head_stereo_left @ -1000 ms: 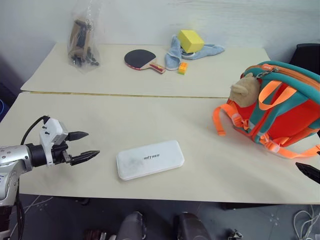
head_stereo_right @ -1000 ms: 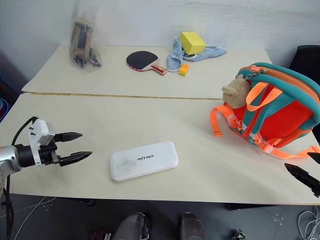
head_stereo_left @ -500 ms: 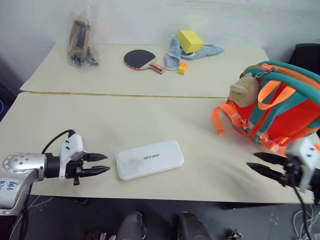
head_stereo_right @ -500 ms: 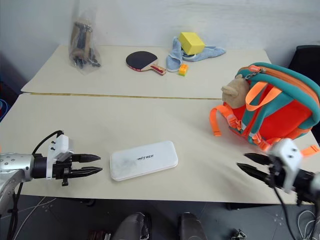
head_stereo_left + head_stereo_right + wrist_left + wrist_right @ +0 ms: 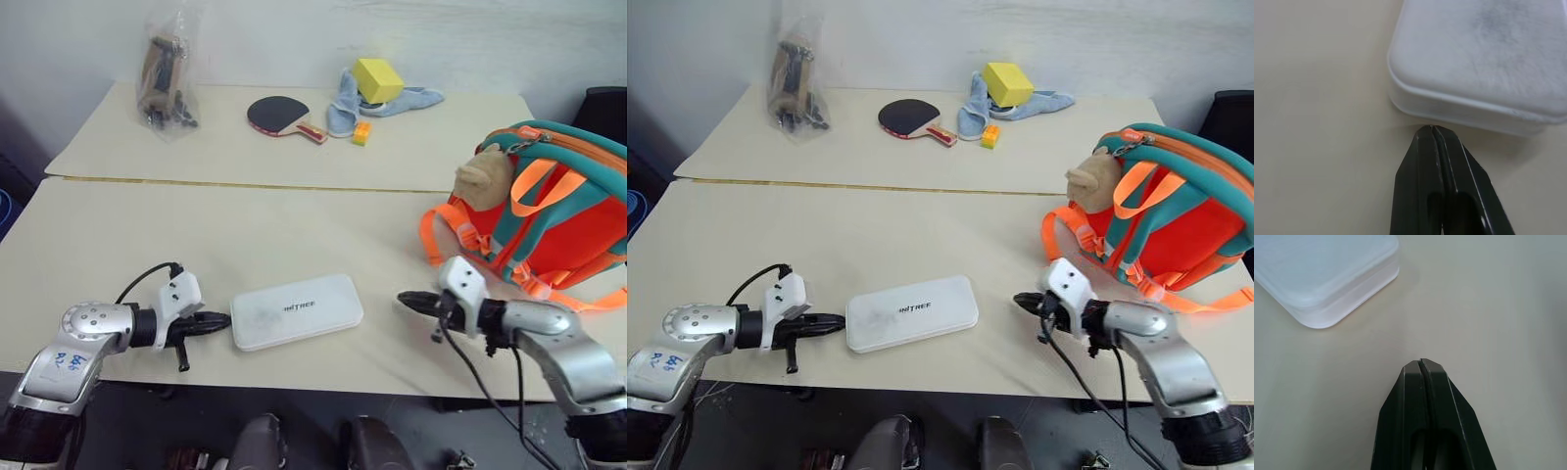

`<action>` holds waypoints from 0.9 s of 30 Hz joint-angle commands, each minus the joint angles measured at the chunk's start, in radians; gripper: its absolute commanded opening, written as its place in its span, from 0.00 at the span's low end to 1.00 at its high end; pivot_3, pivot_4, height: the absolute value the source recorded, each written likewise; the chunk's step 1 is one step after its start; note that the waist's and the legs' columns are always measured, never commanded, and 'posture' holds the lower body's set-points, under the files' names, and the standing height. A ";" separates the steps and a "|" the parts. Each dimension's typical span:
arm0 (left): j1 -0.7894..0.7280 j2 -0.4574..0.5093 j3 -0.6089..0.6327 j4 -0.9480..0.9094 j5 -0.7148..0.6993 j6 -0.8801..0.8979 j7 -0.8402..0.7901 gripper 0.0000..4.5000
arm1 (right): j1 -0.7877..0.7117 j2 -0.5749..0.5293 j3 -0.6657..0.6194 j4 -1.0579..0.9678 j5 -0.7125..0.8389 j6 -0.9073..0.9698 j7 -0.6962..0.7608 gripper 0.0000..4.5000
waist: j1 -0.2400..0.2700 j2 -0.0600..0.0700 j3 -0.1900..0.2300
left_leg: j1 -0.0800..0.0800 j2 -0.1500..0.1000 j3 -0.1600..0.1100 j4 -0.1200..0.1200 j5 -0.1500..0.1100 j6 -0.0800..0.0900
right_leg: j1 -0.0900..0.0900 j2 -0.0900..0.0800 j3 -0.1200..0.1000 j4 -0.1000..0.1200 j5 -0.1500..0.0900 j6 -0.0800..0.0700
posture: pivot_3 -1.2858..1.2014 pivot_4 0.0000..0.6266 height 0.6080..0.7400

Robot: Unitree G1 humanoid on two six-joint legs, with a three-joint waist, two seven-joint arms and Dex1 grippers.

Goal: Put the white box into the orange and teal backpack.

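Lying flat on the near table (image 5: 118,225), the white box (image 5: 296,310) has not been lifted, so the whole carry and the drop into the orange and teal backpack (image 5: 549,211) are, by my reading, still to do. The backpack stands well apart on the right side of the table, and whether its zip is open I cannot tell. The left pincer (image 5: 217,320) is clenched empty, its tip just beside the box's left end; in the left wrist view a slim gap seems to remain, though contact cannot be ruled out. The right pincer (image 5: 409,301) is likewise clenched on nothing, near the box's right end but clearly apart from it. This looks like a squeeze between two closed tips, barely begun.

The box is a smooth, hard-looking case with rounded corners, a slight seam around its side and small dark lettering on top. The backpack is soft fabric, bulging, with teal trim, loose orange straps and a fuzzy tan charm (image 5: 482,177). The tabletop is matte, pale beige
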 commanded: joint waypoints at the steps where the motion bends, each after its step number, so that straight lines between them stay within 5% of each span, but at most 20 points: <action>1: -0.064 -0.025 -0.030 -0.009 0.000 0.016 0.009 0.01 | -0.018 0.009 0.007 0.009 -0.025 -0.026 -0.013 0.00 | 0.000 0.000 0.000 | 0.000 0.000 0.000 0.000 0.000 0.000 | 0.000 0.000 0.000 0.000 0.000 0.000 | 0.52 0.24 1.00; 14: -0.251 -0.103 -0.065 0.211 0.013 0.055 0.016 0.01 | 0.024 0.017 -0.003 -0.002 -0.032 -0.038 -0.025 0.00 | -0.002 0.000 0.000 | 0.000 0.000 0.000 0.001 0.000 -0.001 | -0.001 0.001 -0.001 0.001 0.000 0.000 | 0.52 0.24 1.00; 22: -0.273 0.001 -0.056 0.175 -0.232 0.567 -0.139 0.47 | 0.018 0.018 0.016 0.010 -0.061 -0.068 -0.033 0.00 | -0.008 -0.001 0.000 | 0.000 0.000 0.000 0.000 0.001 -0.002 | -0.001 0.001 0.000 0.003 0.000 0.000 | 0.52 0.24 1.00; 27: -0.326 -0.065 -0.006 0.176 -0.330 0.842 -0.034 0.82 | 0.003 0.043 0.027 0.017 -0.078 -0.071 -0.045 0.00 | 0.000 -0.001 0.000 | 0.001 0.000 -0.001 0.002 0.001 -0.001 | 0.001 0.001 0.000 0.003 0.000 0.000 | 0.52 0.24 1.00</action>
